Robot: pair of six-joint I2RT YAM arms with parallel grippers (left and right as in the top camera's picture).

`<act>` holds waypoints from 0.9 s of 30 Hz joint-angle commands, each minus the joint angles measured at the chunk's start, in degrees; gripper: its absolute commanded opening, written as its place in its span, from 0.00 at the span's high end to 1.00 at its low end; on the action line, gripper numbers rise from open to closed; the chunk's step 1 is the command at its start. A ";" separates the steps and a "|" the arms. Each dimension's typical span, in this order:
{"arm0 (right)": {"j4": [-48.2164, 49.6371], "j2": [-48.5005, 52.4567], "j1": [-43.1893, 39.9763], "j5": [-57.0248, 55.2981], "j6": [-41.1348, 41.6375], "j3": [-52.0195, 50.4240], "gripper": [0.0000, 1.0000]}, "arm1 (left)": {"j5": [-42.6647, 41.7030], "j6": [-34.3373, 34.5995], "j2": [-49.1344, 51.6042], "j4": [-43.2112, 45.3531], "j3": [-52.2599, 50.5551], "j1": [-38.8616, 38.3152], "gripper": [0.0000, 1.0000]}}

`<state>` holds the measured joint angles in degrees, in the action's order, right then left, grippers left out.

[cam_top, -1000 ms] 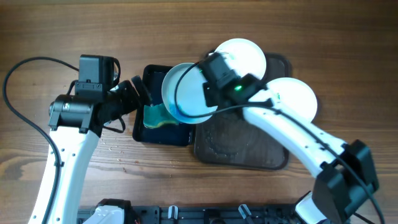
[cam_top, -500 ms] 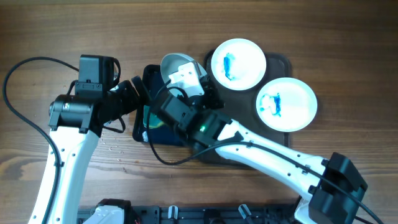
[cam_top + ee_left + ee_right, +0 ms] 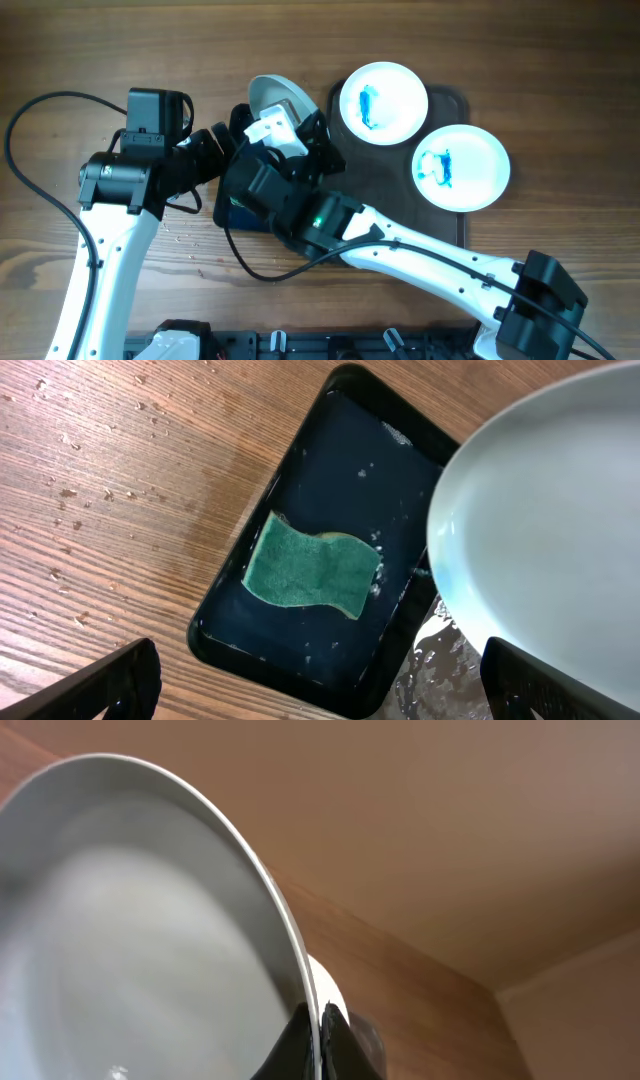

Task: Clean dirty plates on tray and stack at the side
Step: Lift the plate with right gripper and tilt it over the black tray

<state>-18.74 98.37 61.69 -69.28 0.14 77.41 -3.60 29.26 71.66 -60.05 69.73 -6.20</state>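
Pinching tilted plate (image 3: pixel 140 940) rim, right tool (image 3: pixel 316 1020) beside sponge tray (image 3: pixel 330 490).

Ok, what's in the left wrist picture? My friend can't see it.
A green sponge lies in a wet black tray on a wooden table. A white plate fills the upper right, hiding the tray's right edge.

The table (image 3: pixel 520 40) I work at is brown wood, its grain running left to right in the overhead view. Two things stand straight on it near the middle: a small black tray (image 3: pixel 345 480) and, just beside it on the right, a bigger brown tray (image 3: pixel 395 175). Pale flecks (image 3: pixel 60 490) lie scattered on the bare wood left of the black tray.
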 commanded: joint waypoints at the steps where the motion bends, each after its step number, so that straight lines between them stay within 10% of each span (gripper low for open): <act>1: 1.49 -0.24 0.17 -1.42 -0.15 1.14 0.96 | -0.87 -0.50 -0.63 -0.04 0.76 0.52 0.00; 27: 6.12 -0.24 1.14 -1.66 -9.20 1.14 0.96 | -0.87 -0.50 -0.63 -0.04 0.76 0.52 0.00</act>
<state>-13.15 98.37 62.59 -69.30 -8.71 77.41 -3.60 29.26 71.66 -60.05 69.73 -6.20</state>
